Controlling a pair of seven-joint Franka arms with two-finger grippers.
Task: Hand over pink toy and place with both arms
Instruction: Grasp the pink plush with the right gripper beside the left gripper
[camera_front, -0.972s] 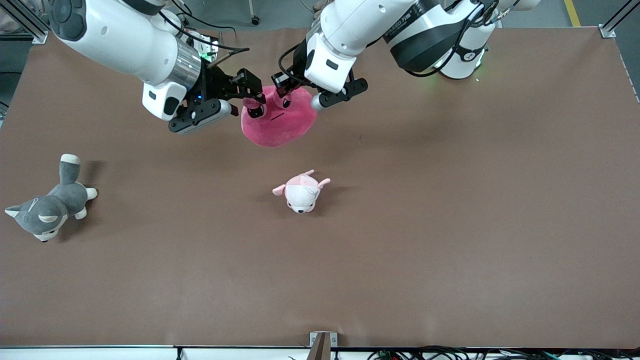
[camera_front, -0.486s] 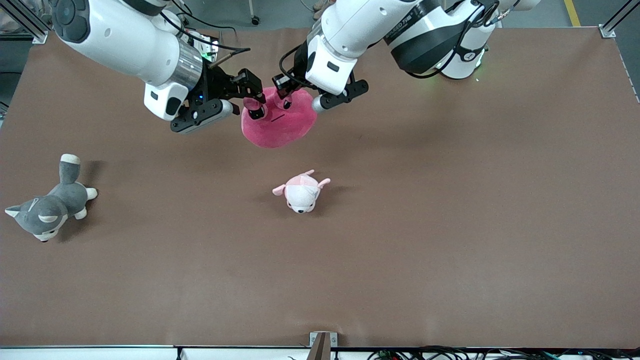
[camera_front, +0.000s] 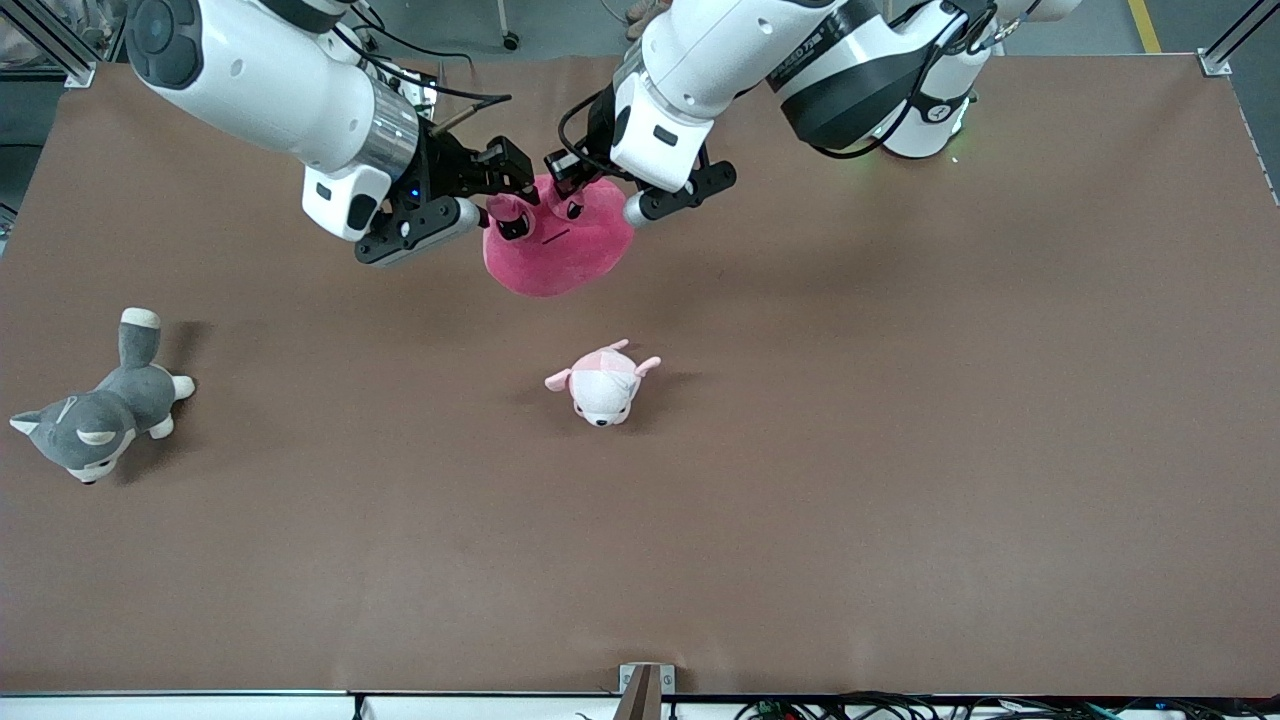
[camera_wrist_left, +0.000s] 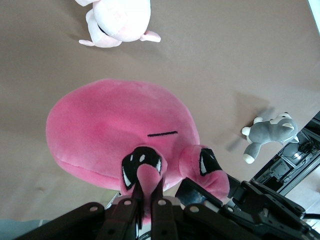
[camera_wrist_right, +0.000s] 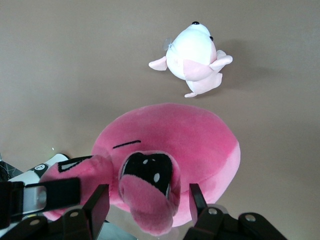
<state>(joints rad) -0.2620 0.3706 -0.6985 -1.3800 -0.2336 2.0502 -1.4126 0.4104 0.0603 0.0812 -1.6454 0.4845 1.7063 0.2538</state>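
a round hot-pink plush, the pink toy (camera_front: 556, 244), hangs in the air between two white robot arms, above the table (camera_front: 900, 450) near its edge by the robots' bases, about midway along that edge. it looks soft, light and squashy, so it should give under a pinch and sag from wherever it is held; its two small ears on top look like the easiest places to take hold. the left gripper (camera_wrist_left: 146, 200) is pinched tight on one ear and carries the toy. the right gripper (camera_wrist_right: 145, 202) has its jaws still parted around the other ear, one finger on each side, not yet clamped. a smaller pale pink plush (camera_front: 602, 383) lies mid-table, and a grey plush (camera_front: 98, 413) lies toward the right arm's end.
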